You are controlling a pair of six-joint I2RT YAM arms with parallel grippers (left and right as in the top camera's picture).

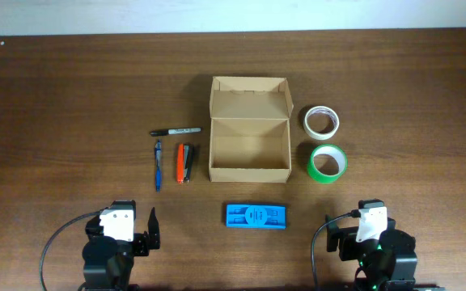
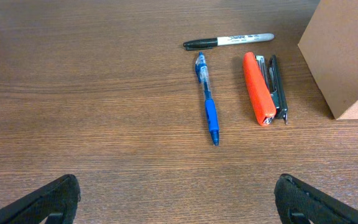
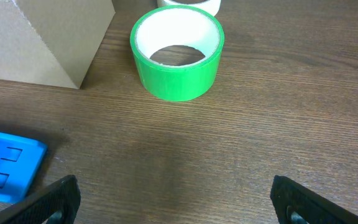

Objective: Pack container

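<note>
Scene: You are looking down on a dark wooden bench (image 1: 71, 97), with two arms waiting at its near edge.
Container: The container (image 1: 247, 148), a tan cardboard box, is sitting mid-bench. Its flap lid is standing open on the far side, so the mouth is facing up and ready for loading. Nothing is lying inside.
Left of the container: A black marker (image 1: 175, 131), a blue pen (image 1: 158, 165) and an orange stapler (image 1: 183, 163) are lying close together, a little apart from the box wall. This grouping is probably putting them within your left arm's reach.
Right of the container: A white tape roll (image 1: 321, 120) and a green tape roll (image 1: 328, 163) are lying flat with their holes up, just beside the box. They are probably waiting for the right arm.
In front of the container: A flat blue plastic item (image 1: 256, 216) is lying between the box and the arms.
Left end effector: The left end effector (image 2: 178, 202) is hovering low, near-left of the container. Its fingers are spreading wide and gripping nothing.
Right end effector: The right end effector (image 3: 176, 202) is hovering near-right of the container, facing the green roll. It is likewise gaping wide and carrying nothing.
Progress: Packing is not yet looking started, since every item is lying outside the box.
</note>
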